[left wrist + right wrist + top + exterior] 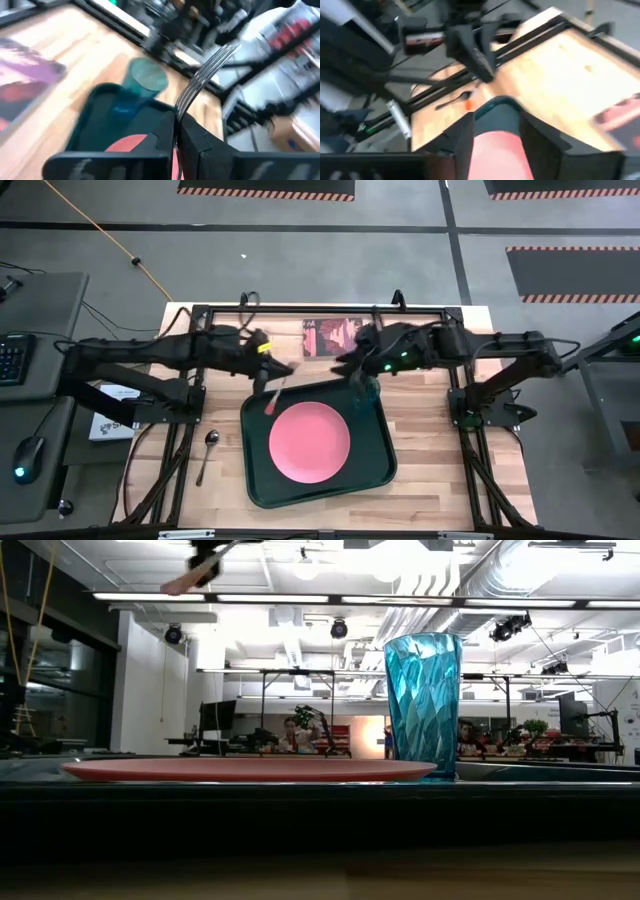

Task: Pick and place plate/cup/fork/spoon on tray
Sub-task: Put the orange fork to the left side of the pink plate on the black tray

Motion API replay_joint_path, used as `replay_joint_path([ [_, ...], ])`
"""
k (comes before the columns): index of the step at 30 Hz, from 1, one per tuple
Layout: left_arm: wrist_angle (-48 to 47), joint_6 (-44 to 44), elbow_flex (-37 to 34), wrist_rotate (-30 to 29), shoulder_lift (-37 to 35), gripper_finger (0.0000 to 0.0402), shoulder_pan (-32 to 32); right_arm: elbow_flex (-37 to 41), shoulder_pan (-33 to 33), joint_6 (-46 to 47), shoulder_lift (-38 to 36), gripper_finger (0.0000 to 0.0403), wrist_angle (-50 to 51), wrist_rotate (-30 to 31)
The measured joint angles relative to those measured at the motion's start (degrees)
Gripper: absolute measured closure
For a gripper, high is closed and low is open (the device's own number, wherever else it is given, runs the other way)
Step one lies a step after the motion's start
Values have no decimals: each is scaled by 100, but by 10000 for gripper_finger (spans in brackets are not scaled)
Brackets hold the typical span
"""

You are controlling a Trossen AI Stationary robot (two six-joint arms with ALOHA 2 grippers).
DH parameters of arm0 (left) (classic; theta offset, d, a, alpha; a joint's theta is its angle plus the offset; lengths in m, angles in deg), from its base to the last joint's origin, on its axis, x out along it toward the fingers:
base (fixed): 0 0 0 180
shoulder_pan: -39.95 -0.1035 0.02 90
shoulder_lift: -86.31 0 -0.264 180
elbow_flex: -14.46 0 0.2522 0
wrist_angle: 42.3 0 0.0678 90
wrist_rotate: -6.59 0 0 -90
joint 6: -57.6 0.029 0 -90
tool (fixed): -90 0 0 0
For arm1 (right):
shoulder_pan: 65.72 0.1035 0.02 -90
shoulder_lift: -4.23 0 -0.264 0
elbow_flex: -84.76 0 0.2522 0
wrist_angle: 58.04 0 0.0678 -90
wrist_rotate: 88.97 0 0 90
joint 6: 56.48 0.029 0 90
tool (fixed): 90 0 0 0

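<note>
The plate [310, 442] and cup [372, 390] sit on the tray [380, 470]; the left gripper [266, 366] pinches the fork [273, 396] over the tray's corner; the right gripper [352, 364] is spread; the spoon [207, 452] remains on the table.

The left arm reaches in from its side of the table, its wrist held nearly level so that the left gripper [272, 376] points mostly sideways, high over the tray's [385, 470] far left corner. Its fingers [200, 140] are pressed together on the fork [205, 70] (tines pointing away from the wrist). The right arm stretches in from the opposite side, with the right gripper [352, 365] above the tray's far right corner, its fingers [462, 137] spread apart.
</note>
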Motion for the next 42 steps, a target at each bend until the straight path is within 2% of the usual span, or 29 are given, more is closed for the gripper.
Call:
replay_joint_path([
  [5, 56, -1357, -809, -1098, -848, 400, 804, 21, 55, 280, -279, 213, 656, 388],
  [11, 135, -3636, -1932, -2784, -1387, 401, 2318, 335, 230, 702, -332, 206, 1222, 515],
  [15, 69, -5066, -2210, -3926, -1264, 401, 3190, 664, 311, 1012, -308, 206, 1358, 517],
  [17, -11, -5754, -2266, -4285, -1012, 401, 3539, 798, 330, 1118, -311, 206, 1306, 531],
  [21, -402, -7021, -2274, -4428, -339, 401, 3964, 1061, 330, 1298, -311, 206, 1161, 527],
  [25, -582, -8012, -2275, -4379, 434, 401, 4113, 1135, 330, 1332, -308, 206, 1142, 532],
  [31, -717, -8888, -2276, -3859, 1459, 401, 4081, 1135, 308, 1332, -311, 206, 1033, 534],
  [36, -439, -9128, -2266, -3579, 1862, 401, 4080, 1134, 308, 1313, -309, 206, 978, 534],
  [42, -251, -9129, -2261, -3475, 1996, 402, 3928, 1134, 308, 1227, -309, 206, 919, 568],
])
